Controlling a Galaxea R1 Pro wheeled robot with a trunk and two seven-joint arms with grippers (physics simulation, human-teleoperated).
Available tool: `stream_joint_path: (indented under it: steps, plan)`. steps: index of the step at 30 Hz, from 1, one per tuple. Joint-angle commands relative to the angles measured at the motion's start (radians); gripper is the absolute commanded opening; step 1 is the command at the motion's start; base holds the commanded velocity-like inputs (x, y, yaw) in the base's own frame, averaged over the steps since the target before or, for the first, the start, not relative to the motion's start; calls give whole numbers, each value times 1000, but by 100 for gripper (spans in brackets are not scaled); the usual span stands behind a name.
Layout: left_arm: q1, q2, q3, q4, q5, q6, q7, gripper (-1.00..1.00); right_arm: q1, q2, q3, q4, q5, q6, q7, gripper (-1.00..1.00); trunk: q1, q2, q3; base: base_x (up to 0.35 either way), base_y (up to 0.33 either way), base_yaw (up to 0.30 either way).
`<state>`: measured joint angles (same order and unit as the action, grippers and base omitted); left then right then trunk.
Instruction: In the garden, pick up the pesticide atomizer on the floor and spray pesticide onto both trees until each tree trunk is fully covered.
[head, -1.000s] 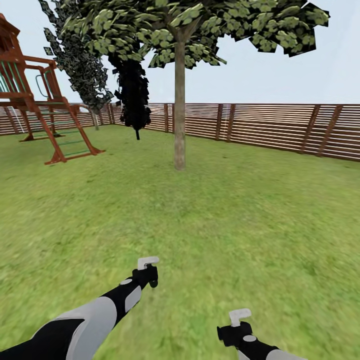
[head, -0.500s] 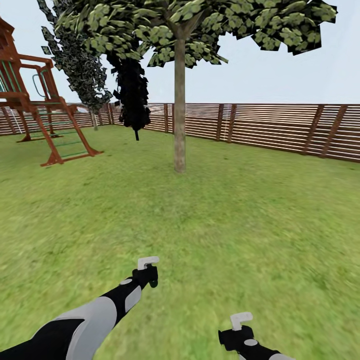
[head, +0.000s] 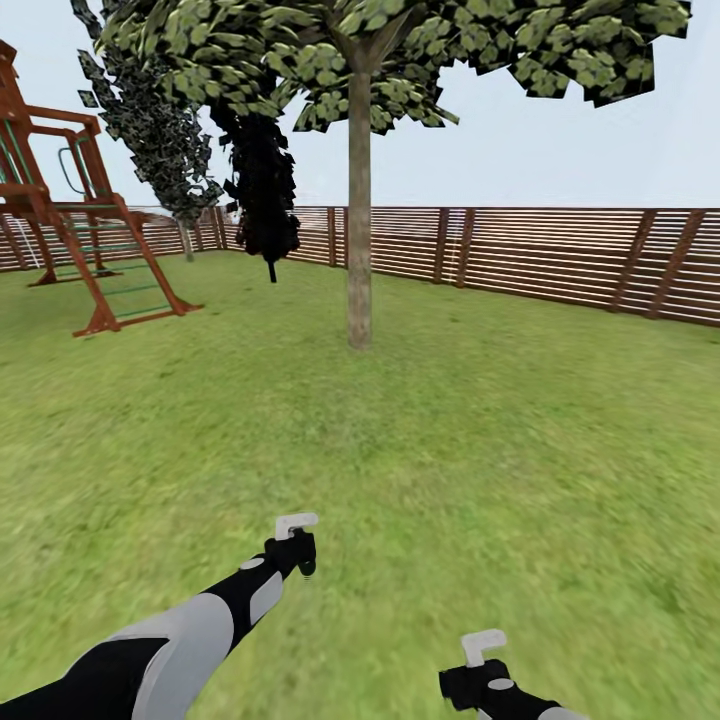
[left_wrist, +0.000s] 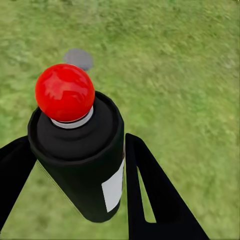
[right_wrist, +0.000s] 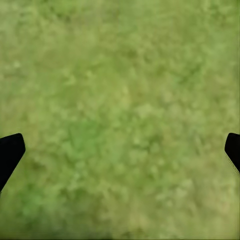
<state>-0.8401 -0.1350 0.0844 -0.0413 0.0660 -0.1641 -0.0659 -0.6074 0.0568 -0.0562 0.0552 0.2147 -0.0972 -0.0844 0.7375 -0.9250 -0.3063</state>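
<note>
One broadleaf tree stands ahead in the head view, its straight grey-brown tree trunk (head: 359, 210) rising from the lawn under a crown of flat green leaves (head: 420, 45). No white specks of pesticide show on the bark. My left gripper (head: 298, 552) reaches forward low over the grass, well short of the tree. In the left wrist view this left gripper (left_wrist: 75, 145) is shut on the pesticide atomizer (left_wrist: 82, 170), a black bottle with a white label and red tip. My right gripper (head: 482, 675) hangs at the bottom edge. Seen from its wrist, the right gripper (right_wrist: 120, 150) is open over bare grass.
A wooden playset (head: 75, 240) stands at the far left. A horizontal slat fence (head: 540, 255) runs across the back. Two dark conifers (head: 262, 190) (head: 150, 120) stand near the fence left of the tree. A grey disc shows just off the atomizer's red tip.
The whole head view has shifted slightly, with the tree and fence a little nearer, so the camera has moved. Both arms keep their pose and the atomizer stays gripped.
</note>
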Motion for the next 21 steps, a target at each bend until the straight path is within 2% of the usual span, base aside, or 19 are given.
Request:
stream_joint_path:
  steps: [1,21]
  plan:
    - [0,0,0,0,0,0,0,-100,0,0,0,0,0,-1,0,100,0,0,0,350,0,0]
    - [0,0,0,0,0,0,0,-100,0,0,-1,-1,-1,-5,0,100,0,0,0,350,0,0]
